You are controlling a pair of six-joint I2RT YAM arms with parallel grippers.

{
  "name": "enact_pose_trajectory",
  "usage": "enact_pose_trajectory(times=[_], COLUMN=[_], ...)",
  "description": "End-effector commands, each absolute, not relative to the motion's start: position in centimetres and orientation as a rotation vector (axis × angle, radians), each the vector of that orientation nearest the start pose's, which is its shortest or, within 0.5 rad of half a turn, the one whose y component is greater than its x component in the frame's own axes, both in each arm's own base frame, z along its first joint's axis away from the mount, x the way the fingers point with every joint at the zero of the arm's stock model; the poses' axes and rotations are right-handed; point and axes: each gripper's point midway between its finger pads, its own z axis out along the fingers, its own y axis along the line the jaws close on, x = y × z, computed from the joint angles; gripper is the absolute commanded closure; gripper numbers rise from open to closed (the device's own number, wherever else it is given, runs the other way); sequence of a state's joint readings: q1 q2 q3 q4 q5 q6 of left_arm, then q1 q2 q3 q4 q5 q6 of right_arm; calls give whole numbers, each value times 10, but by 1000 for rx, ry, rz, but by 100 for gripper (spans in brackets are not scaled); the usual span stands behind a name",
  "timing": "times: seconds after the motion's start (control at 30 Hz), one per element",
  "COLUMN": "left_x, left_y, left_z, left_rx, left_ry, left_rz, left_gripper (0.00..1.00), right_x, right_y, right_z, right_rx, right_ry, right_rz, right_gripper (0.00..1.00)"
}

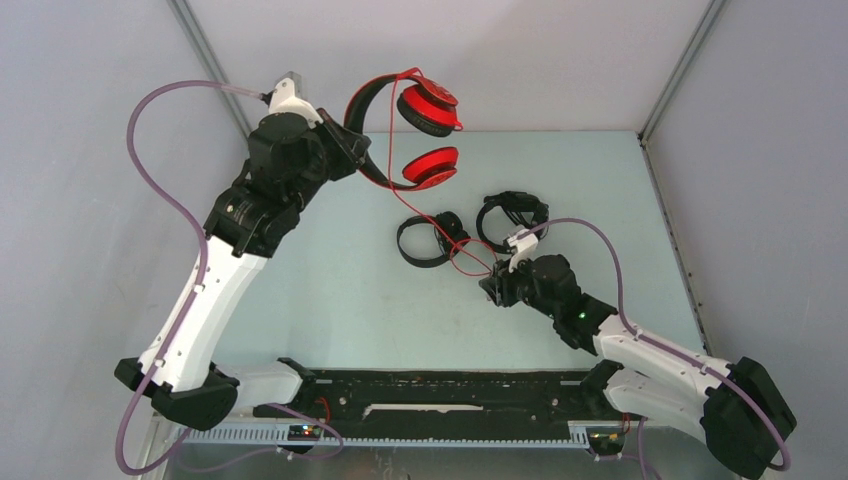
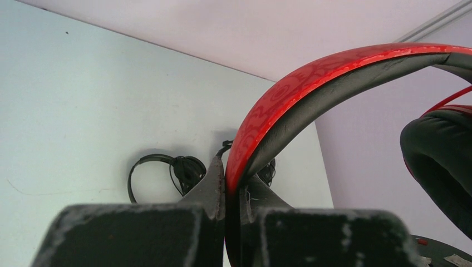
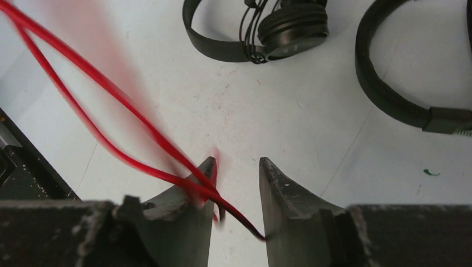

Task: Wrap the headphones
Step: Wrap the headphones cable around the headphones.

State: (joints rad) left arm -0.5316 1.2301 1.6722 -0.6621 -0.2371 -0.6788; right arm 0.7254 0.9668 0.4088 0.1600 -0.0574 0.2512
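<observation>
My left gripper (image 1: 350, 140) holds the red headphones (image 1: 430, 105) in the air at the back left, shut on the red headband (image 2: 311, 83) just above its fingertips (image 2: 232, 167). The red cable (image 1: 440, 225) hangs down to my right gripper (image 1: 490, 285), low over the table. In the right wrist view the blurred cable (image 3: 111, 100) loops over the left finger and crosses the gap of the right gripper (image 3: 236, 161), whose jaws stand apart. Two black headphones (image 1: 425, 240) (image 1: 512, 212) lie on the table beyond it, their cables bundled.
Grey walls enclose the pale table (image 1: 330, 290) at the back and both sides. A black rail (image 1: 430, 390) runs along the near edge between the arm bases. The two black headsets (image 3: 278, 28) (image 3: 389, 94) lie just ahead of the right fingers.
</observation>
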Motion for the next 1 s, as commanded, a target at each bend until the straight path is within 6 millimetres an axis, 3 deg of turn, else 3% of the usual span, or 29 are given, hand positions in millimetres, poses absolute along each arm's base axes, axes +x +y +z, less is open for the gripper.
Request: enact_pose_trajectory(times=[0.0,0.2,0.4,0.57,0.63,0.77,0.87,0.97], left_x=[315,316,320,323,323,322,321,320], left_y=[-153,-153,-160,-165,-171,-180,-180,-181], left_z=[493,490,475,462,460,456,456,455], left_rx=[-338,-325,-290,-272,-250,-221,-212,-203], left_ry=[1631,1638,1680,1715,1729,1751,1758,1764], left_rz=[-685,-674,-667,-664,-687,-722,-722,-723], left_gripper=[100,100,100,100,100,100,100,100], right_x=[228,224,202,189,187,189,185,186], right_y=[218,220,242,246,246,245,250,254], right_z=[109,119,163,186,192,201,219,248], right_rx=[-407,-358,-508,-569,-568,-557,-587,-613], right_ry=[2050,2053,1885,1814,1797,1759,1671,1554], right_rz=[700,802,1009,1084,1090,1092,1127,1132], right_gripper=[61,58,59,47,50,64,57,42])
